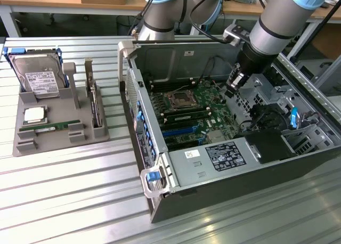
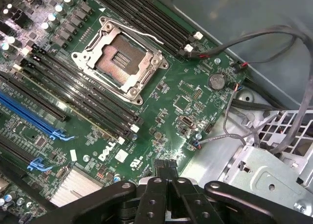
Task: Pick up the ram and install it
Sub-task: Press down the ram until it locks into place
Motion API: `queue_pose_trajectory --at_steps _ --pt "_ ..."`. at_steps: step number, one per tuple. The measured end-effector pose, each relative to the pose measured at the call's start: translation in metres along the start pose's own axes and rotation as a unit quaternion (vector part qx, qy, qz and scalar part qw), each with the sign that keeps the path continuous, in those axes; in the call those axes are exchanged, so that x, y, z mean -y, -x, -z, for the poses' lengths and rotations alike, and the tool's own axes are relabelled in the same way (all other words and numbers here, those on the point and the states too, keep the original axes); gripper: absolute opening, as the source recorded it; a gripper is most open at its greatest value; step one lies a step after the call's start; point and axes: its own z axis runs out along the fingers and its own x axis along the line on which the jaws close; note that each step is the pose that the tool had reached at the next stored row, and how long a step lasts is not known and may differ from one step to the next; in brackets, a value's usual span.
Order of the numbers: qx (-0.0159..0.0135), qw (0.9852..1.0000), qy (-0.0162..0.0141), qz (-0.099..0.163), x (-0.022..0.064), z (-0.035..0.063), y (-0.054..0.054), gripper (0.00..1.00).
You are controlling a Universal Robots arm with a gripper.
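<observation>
One large open computer case (image 1: 176, 175) takes up the middle of the exterior view, with the arm (image 1: 277, 25) reaching down into it from about one o'clock. The grey parts tray (image 1: 32, 148) lies well apart from the case, out at nine o'clock. Inside the case the motherboard (image 1: 197, 105) faces up, its empty processor socket (image 1: 178, 100) near the board's centre.

On the tray, the hard drive (image 1: 37, 76) stands at twelve o'clock. The ram (image 1: 50, 127) lies flat in a slot toward six o'clock, not yet picked up, with the square processor chip (image 1: 34, 114) just beside it at about eleven.

The gripper (image 1: 234, 87) hangs low over the board at three o'clock of the socket. In the wrist view its claw (image 2: 166, 172) looks pressed together with nothing between the fingers.

The risk I see is snagging: thin cables (image 2: 254, 38) run close by the claw, and the case wall stands between it and the tray. A low or sideways exit could hook a wire or clip the wall.
</observation>
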Motion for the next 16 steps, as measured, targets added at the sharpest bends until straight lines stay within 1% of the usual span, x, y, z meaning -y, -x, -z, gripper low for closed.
queue_pose_trajectory --at_steps 3,4,6,7,8,9,12,13,15,16 --pt "0.0019 0.9996 -0.0038 -0.027 0.0000 0.0000 0.0000 0.10" --pt "0.0029 0.9992 -0.0057 -0.041 0.0000 0.0000 0.0000 0.10" --pt "0.0038 0.9986 -0.0074 -0.053 0.0000 0.0000 0.0000 0.10" --pt "0.0046 0.9979 -0.0089 -0.064 0.0000 -0.0001 0.0000 0.10" --pt "0.0061 0.9964 -0.0116 -0.084 0.0000 -0.0001 0.0000 0.10" --pt "0.0069 0.9954 -0.0131 -0.095 0.0000 -0.0001 0.0000 0.10" --pt "0.0087 0.9928 -0.0162 -0.118 0.0000 -0.0001 0.0000 0.10" --pt "0.0090 0.9923 -0.0168 -0.122 0.0000 -0.0001 0.0000 0.10" --pt "0.0098 0.9909 -0.0183 -0.133 0.0000 -0.0001 0.0000 0.10" --pt "0.0104 0.9897 -0.0195 -0.142 0.0000 -0.0001 0.0000 0.10"
